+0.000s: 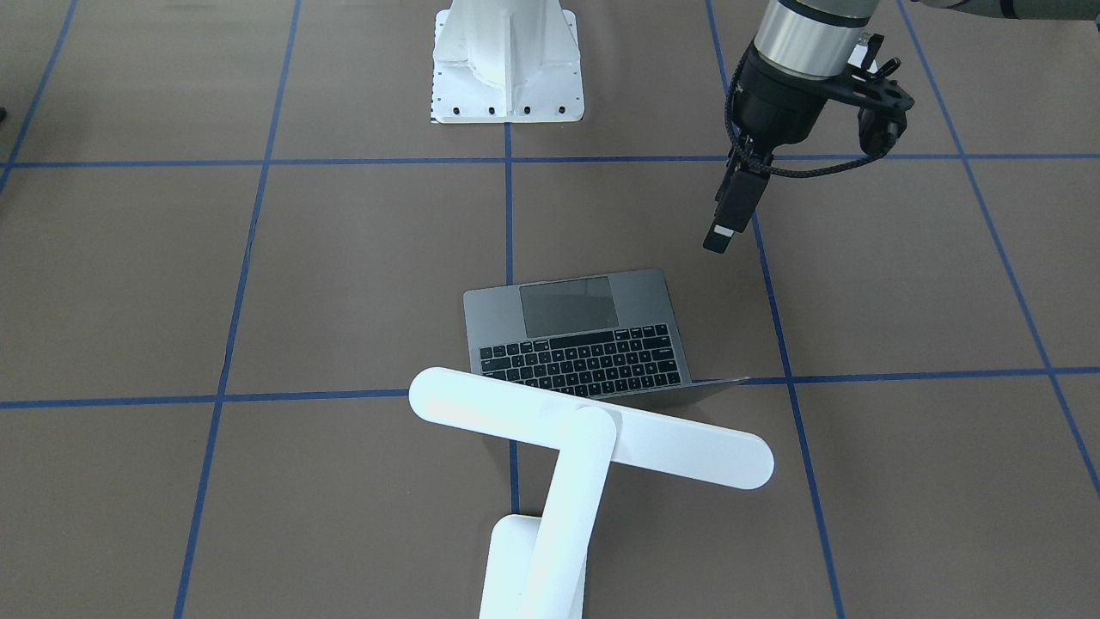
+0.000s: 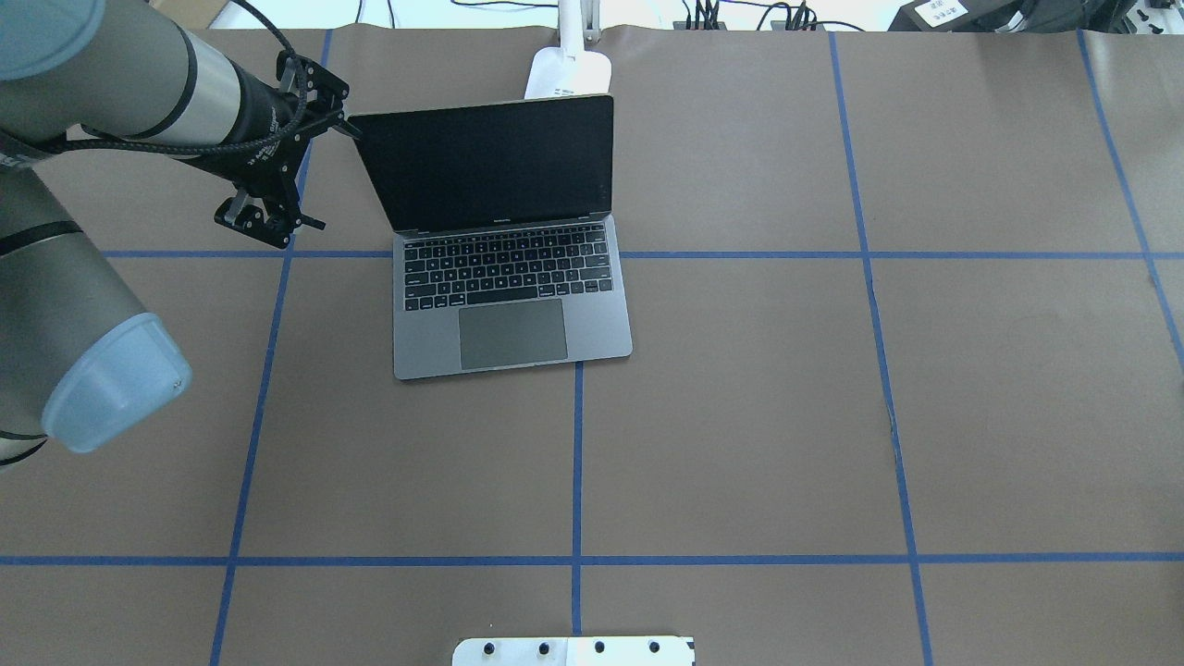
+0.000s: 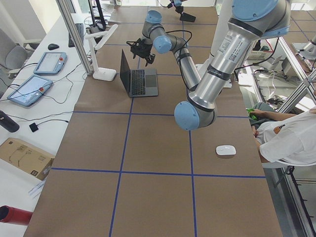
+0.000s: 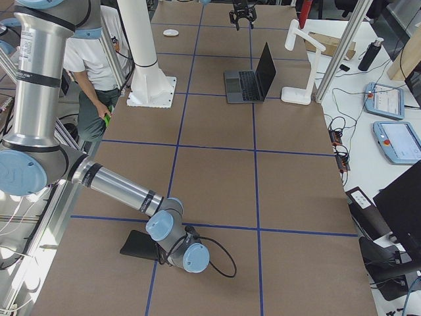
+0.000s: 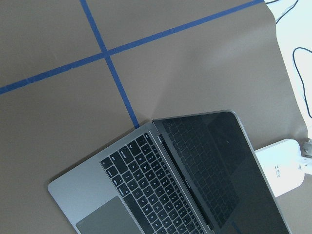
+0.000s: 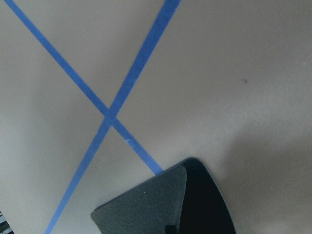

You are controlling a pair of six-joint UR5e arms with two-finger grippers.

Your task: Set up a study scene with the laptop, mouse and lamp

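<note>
Though brown, table (image 2: 740, 416) with blue tape (image 2: 577, 462).

White bolted pedestal (image 1: 507, 69) on brown table (image 2: 740, 416) with blue tape lines (image 2: 575, 462); flat black pad (image 4: 135, 243) well apart.

This is a robotics lab: jointed robot arms (image 3: 217, 64) reach over a long counter (image 2: 740, 416) papered brown and marked into squares with blue tape (image 2: 576, 462), and a white bolted pedestal (image 1: 507, 60) stands on it. Beyond the left tool (image 1: 720, 241), off the counter's far edge, two teach pendants (image 3: 49, 63) with red stop buttons lie among loose cables on a white bench, beside aluminium frame posts (image 3: 76, 34). Behind that tool, on the robot's side, an operator (image 3: 291, 138) in a white shirt is at the counter's edge.
</note>
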